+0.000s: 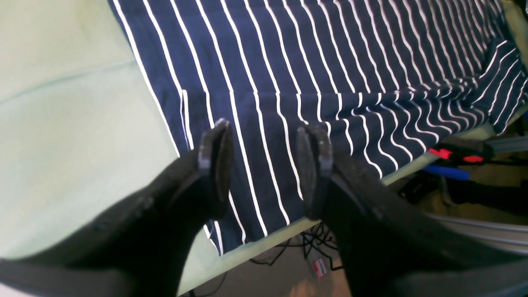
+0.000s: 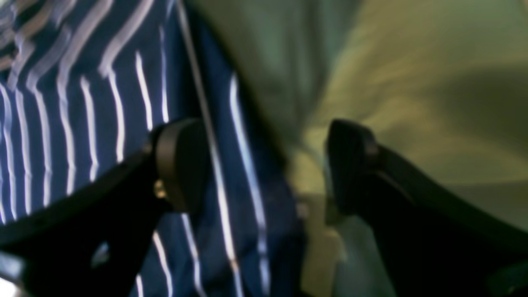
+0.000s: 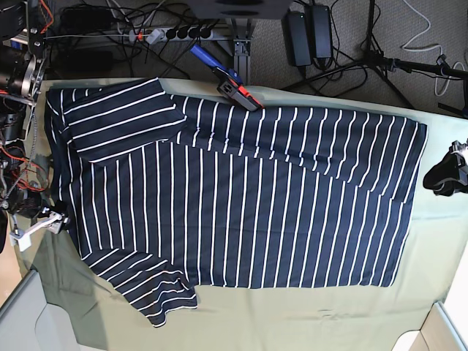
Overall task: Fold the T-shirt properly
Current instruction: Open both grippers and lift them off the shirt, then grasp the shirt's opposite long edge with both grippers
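Base view shows the T-shirt [image 3: 241, 197] on the pale green tabletop [image 3: 292, 314] with its far side and far sleeve folded inward over the body, its long axis running side to side across the picture, with the collar and sleeves toward that view's left and the straight hem toward its right. The right hand [image 2: 264, 165] stands wide open and empty at the T-shirt's sleeve-end edge, one finger over striped cloth and the other over the tabletop. The left hand [image 1: 264, 165], also parted and holding nothing, hovers above the hem end beside the tabletop's edge, so each hand is nearest its own end, but the right one looks clearly closer.
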Controlling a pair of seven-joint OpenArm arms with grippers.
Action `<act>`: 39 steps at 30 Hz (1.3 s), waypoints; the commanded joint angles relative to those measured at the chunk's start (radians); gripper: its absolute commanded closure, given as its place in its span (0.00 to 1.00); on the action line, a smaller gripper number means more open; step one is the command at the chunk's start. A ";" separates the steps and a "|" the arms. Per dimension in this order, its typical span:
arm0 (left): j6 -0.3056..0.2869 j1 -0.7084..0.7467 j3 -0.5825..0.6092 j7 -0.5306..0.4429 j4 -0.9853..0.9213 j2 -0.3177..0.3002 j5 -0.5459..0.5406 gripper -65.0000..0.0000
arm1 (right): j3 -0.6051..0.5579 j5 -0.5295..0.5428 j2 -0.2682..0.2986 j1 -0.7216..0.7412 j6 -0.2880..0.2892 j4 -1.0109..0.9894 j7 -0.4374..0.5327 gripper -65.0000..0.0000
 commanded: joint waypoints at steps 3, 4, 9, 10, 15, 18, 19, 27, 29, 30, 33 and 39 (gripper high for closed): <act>-0.017 -0.011 -0.012 -0.035 0.011 -0.025 -0.018 0.55 | -0.043 0.010 -0.008 0.029 0.032 0.021 0.021 0.32; -0.017 -0.011 -0.012 -0.042 0.011 -0.025 -0.015 0.55 | -0.049 0.010 -0.021 0.029 0.032 0.029 0.021 0.32; -0.017 -0.010 -0.012 -0.068 0.007 -0.025 0.044 0.55 | -0.049 0.010 -0.075 0.029 0.032 0.085 0.014 0.32; -0.017 -0.010 -0.012 -0.079 0.004 -0.025 0.055 0.55 | -0.049 0.010 -0.083 0.029 0.032 0.098 0.009 0.32; -0.017 -0.010 -0.012 -0.148 0.000 -0.025 0.109 0.55 | -0.049 0.006 -0.114 0.029 0.032 0.139 0.003 0.32; -0.017 -0.010 -0.012 -0.151 0.000 -0.025 0.118 0.55 | -0.049 -0.006 -0.114 0.026 0.032 0.138 -0.001 0.32; -0.017 -0.010 -0.012 -0.151 0.000 -0.025 0.121 0.55 | -0.049 -0.026 -0.114 0.026 0.032 0.138 -0.001 0.32; -0.017 -0.010 -0.012 -0.236 -0.031 -0.025 0.160 0.56 | -0.049 -0.129 -0.114 0.026 0.031 0.138 0.048 0.94; -0.017 -0.011 -0.012 -0.326 -0.060 -0.021 0.225 0.56 | -0.049 -0.143 -0.114 0.026 0.032 0.138 0.053 1.00; -0.017 -0.011 -0.011 -0.381 -0.077 -0.018 0.264 0.56 | -0.049 -0.154 -0.114 0.026 0.032 0.139 0.053 1.00; -0.004 -0.047 0.028 -0.503 -0.146 -0.011 0.378 0.56 | -0.049 -0.198 -0.114 0.026 0.032 0.138 0.055 1.00; 0.014 -0.316 0.227 -0.532 -0.353 0.038 0.454 0.56 | -0.049 -0.202 -0.114 0.021 0.032 0.139 0.055 1.00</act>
